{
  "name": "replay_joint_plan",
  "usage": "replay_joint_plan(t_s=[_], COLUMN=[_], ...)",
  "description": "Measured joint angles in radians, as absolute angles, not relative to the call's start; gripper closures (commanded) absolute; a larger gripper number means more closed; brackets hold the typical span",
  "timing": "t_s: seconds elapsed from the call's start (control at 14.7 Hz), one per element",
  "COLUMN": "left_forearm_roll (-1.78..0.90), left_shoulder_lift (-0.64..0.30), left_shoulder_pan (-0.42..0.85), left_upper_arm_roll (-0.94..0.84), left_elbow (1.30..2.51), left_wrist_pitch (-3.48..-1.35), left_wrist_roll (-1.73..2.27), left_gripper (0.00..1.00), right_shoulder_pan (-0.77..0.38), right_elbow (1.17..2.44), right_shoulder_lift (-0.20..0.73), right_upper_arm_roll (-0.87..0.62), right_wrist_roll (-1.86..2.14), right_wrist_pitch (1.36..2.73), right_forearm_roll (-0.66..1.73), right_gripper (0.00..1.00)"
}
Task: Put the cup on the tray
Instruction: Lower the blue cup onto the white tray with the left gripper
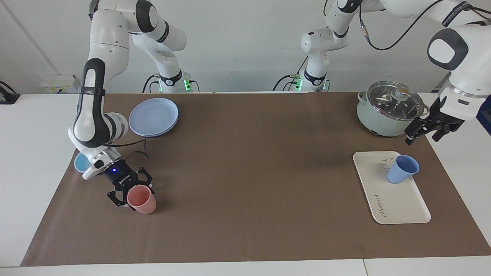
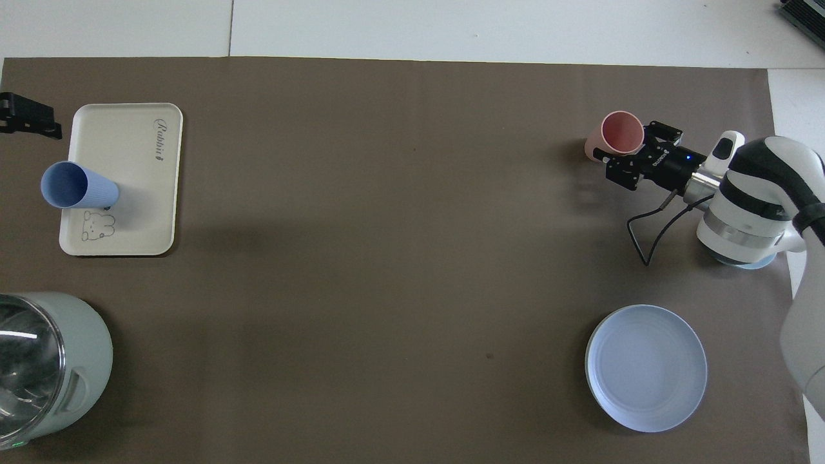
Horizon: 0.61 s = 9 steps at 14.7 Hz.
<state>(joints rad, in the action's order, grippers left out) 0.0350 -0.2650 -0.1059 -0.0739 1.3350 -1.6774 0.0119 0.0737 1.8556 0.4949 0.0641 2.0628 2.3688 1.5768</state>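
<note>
The periwinkle-blue cup (image 1: 401,170) (image 2: 78,191) stands upright on the cream tray (image 1: 399,203) (image 2: 132,161), beside the bear drawing, with nothing touching it. My left gripper (image 1: 422,138) (image 2: 29,120) hangs open and empty in the air, at the tray's end of the table. At the right arm's end of the table, my right gripper (image 1: 132,193) (image 2: 624,148) is low at the mat and shut on a pink cup (image 1: 142,200) (image 2: 616,133).
A pale green pot with a glass lid (image 1: 389,111) (image 2: 45,367) stands nearer the robots than the tray. Stacked blue plates (image 1: 153,116) (image 2: 646,367) and a light-blue bowl (image 1: 80,163) lie by the right arm. A brown mat (image 1: 253,165) covers the table.
</note>
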Motion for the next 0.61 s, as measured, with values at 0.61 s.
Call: replay_joint_plan(t_s=[0.61], left_forearm_roll=[0.042], left_shoulder_lift=[-0.132], left_shoulder_pan=[0.006], left_upper_arm_roll=[-0.076], left_elbow=[1.379], left_wrist_pitch=[-1.480], left_wrist_roll=[0.077], left_gripper=[0.00], right_shoulder_pan=[0.072], right_elbow=[1.897], right_shoulder_lift=[0.467], right_upper_arm_roll=[0.061], right_wrist_roll=[2.099], right_wrist_pitch=[2.360], right_forearm_roll=[1.580], right_gripper=[1.00])
